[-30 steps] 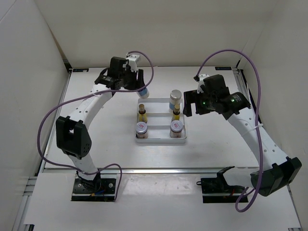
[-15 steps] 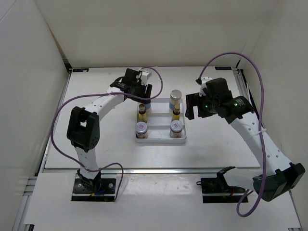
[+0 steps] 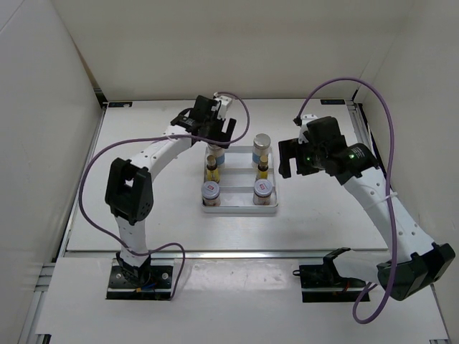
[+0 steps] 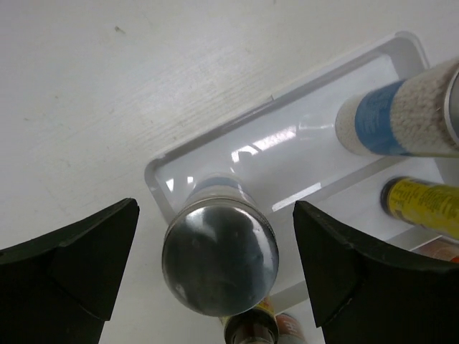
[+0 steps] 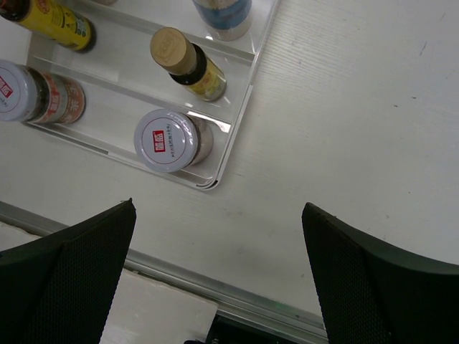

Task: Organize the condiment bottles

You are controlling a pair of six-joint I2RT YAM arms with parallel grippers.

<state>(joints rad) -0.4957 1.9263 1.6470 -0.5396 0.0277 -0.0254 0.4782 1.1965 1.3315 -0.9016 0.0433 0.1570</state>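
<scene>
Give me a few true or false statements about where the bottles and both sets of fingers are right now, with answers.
The left fingers stand open on either side of a silver-capped bottle. True.
The right fingers hold a jar. False: they are open and empty, beside the tray.
Both red-marked jars stand in the tray row nearest the arms. True.
One yellow bottle lies outside the tray. False: both yellow bottles stand in its middle row.
</scene>
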